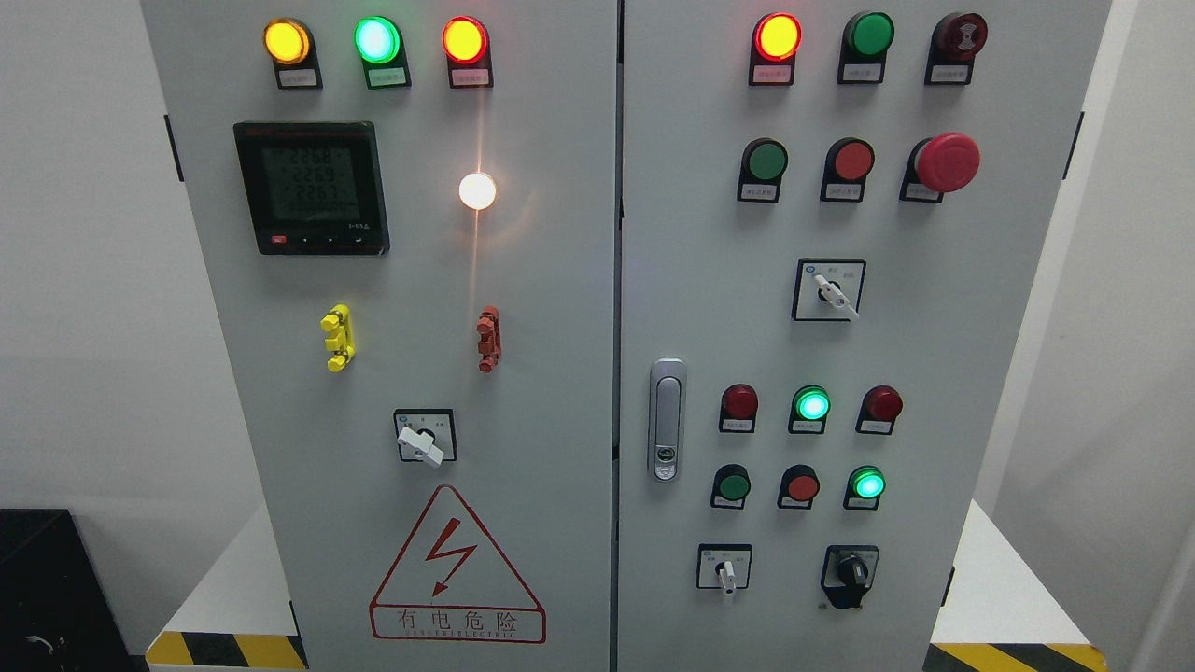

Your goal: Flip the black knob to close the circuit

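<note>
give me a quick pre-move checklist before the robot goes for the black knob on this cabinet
1. Black knob in view, lower right of the right door: ok.
2. Nothing covering the knob: ok.
3. Neighbouring white-handled switch stands apart to the knob's left: ok.
4. Robot's hands in view for the reach: not ok, neither shows.
5. Which way the knob must turn: cannot tell, its labels are unreadable.
6. Red mushroom button well above the knob, out of the way: ok.

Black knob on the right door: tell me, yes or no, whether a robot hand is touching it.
No: the black knob at the lower right of the cabinet stands untouched, and no robot hand shows anywhere in the head view.
</note>
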Robot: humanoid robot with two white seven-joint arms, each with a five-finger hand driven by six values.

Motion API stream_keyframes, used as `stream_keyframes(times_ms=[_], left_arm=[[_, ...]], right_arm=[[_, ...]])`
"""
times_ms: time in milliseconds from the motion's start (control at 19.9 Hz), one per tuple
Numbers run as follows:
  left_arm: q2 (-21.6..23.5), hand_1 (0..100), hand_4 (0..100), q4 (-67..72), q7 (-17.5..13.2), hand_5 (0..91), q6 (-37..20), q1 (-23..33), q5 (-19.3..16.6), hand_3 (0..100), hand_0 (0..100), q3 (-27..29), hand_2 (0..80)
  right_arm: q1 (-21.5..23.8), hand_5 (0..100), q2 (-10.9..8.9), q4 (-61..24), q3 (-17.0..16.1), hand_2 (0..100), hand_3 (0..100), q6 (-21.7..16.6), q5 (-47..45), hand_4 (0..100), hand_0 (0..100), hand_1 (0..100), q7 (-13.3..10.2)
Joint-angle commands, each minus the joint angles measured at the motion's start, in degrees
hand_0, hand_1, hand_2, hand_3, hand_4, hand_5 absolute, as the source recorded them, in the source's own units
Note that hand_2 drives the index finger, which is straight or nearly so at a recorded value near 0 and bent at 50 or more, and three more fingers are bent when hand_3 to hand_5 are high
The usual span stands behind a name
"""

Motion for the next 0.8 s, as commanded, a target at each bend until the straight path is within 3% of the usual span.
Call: stream_keyframes(times_ms=[0, 251, 753], left_arm=[[0.0, 56, 0, -1.7, 0.0, 0.0, 0.0, 1.3, 0.0, 0, 12, 0.0, 0.0], [0.0, 56, 0, -1.7, 0.0, 0.0, 0.0, 1.3, 0.0, 0, 12, 0.0, 0.0], [0.0, 56, 0, -1.7, 0.0, 0.0, 0.0, 1.3, 0.0, 0, 12, 0.0, 0.0]], right_arm=[[-1.7, 100, 0.09, -12.8, 0.8, 79, 97, 2.3, 4.8, 92, 0, 0, 2.6], [-5.4, 100, 0.26, -13.1, -0.9, 79, 97, 3.3, 7.5, 92, 0, 0, 3.0], [-13.0, 100, 0.44, -12.9, -6.2, 78, 97, 6.1, 9.2, 92, 0, 4, 6.7]])
